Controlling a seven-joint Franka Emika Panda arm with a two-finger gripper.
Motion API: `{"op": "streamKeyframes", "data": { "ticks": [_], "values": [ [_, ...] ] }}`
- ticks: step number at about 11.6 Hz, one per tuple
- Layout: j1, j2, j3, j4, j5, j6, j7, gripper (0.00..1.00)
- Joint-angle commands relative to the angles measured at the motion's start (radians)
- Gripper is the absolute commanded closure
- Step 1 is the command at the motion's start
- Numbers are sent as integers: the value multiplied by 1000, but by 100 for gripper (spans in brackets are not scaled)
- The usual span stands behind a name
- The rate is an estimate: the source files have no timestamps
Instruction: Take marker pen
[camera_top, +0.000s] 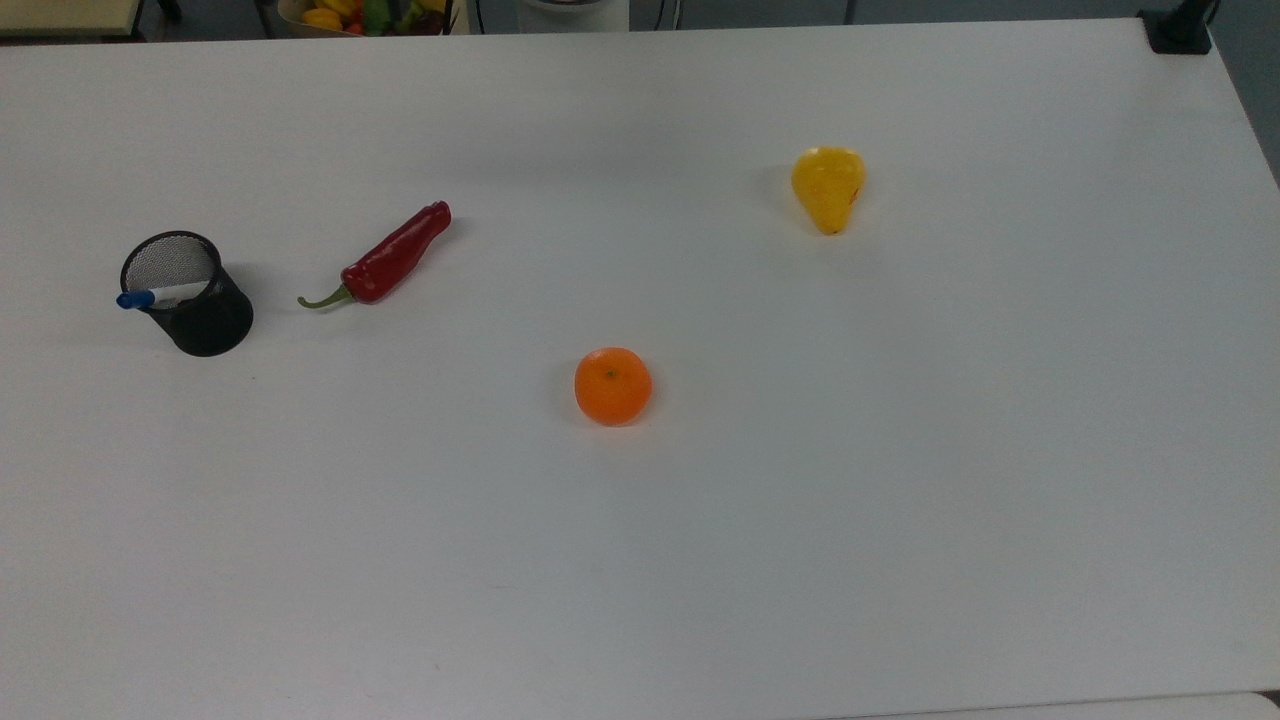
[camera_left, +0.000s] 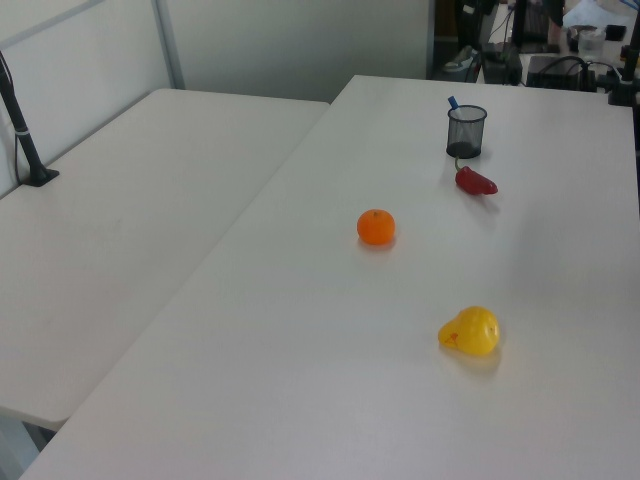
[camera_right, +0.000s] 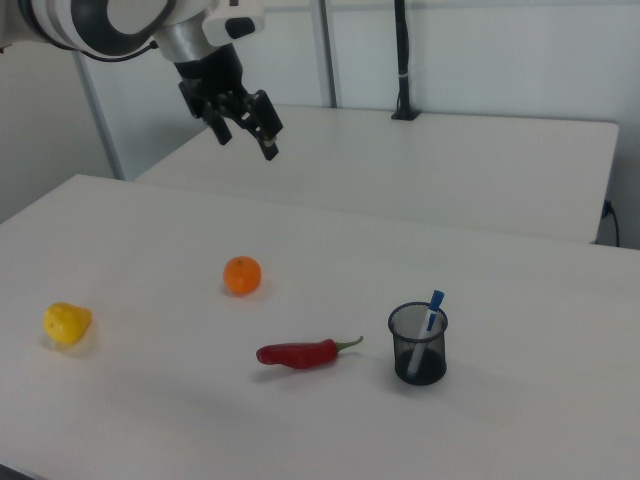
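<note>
marker pen (camera_top: 150, 296) standing tilted in the black mesh cup (camera_top: 195, 305) on the white surface (camera_top: 700, 520).
claw (camera_right: 245, 122) open, empty, high up, away from the tangerine (camera_right: 241, 275), well apart from the cup.

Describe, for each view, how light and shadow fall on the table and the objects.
Top view: even light, a soft shadow beside the mesh cup, a faint grey patch above the red chili. Left view: a small shadow under the yellow pear. Right view: a mild sheen on the table; faint shadows by the orange and the cup holding the marker pen.
</note>
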Motion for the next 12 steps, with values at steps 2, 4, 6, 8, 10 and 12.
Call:
{"op": "streamKeyframes", "data": {
  "ticks": [2, 4, 6, 8, 10, 12],
  "values": [
    [12, 59, -100, -20, -19, 172, 45, 3],
    [9, 102, -135, -21, -19, 221, 48, 7],
    [1, 141, -158, -43, -19, 285, 48, 17],
    [-22, 190, -166, -58, -19, 347, 48, 19],
    [-45, 237, -166, -61, -19, 408, 46, 26],
    [-62, 266, -168, -73, -19, 459, 46, 29]
  ]
}}
